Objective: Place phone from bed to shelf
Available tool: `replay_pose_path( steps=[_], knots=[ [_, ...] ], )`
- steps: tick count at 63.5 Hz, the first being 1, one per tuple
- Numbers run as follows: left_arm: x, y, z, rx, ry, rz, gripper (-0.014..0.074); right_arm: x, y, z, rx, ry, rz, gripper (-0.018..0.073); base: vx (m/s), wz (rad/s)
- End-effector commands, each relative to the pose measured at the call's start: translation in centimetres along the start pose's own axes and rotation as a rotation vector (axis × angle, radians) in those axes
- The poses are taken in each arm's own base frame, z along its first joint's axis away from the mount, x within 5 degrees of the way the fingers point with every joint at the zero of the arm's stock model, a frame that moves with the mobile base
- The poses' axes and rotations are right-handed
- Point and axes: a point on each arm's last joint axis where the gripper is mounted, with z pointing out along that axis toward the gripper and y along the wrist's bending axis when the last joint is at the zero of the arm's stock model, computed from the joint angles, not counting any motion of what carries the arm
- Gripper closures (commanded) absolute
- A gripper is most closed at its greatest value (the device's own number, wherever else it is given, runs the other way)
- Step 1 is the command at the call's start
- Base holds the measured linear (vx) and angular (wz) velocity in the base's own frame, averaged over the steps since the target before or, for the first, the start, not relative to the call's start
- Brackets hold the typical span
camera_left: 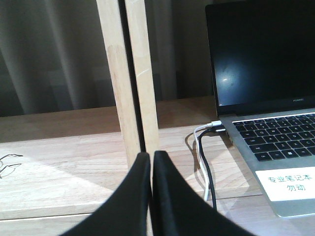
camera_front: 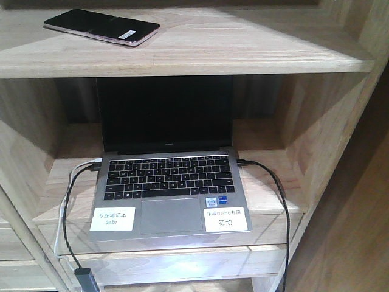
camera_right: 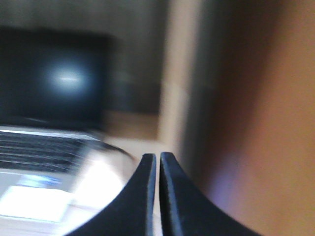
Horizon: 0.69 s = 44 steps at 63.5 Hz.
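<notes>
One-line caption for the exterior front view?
Phone lies flat on the shelf's upper board, above an open laptop with cables plugged in.

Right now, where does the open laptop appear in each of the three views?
Exterior front view: the laptop sits centered, on the shelf's lower board.
Left wrist view: the laptop fills the right side, cut by the edge.
Right wrist view: it is blurred, at the left.
Shared landmark: its dark screen above the keyboard.

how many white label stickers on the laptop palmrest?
2. One sticker sits left of the trackpad, also seen from the left wrist view; the other sits right of it. Both are on the laptop. None seems hidden.
</notes>
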Motion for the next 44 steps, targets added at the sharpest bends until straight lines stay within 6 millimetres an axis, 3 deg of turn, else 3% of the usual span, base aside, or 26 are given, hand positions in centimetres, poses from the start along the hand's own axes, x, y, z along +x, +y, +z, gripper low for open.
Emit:
replay_pose_path(
  steps=[1, 44],
  knots=[
    [-1.54, 0.11, -0.32, -0.005, -0.108, -0.009, 0.0596, -1.03, 2.17, -1.02, -0.087, -0.062, -0.033, 0.056, 0.0, 0.0],
    [-1.54, 0.11, -0.32, -0.005, -0.108, -0.009, 0.0596, -1.03, 2.17, -1.02, -0.087, -0.062, -0.033, 0.056, 0.0, 0.0]
  ],
)
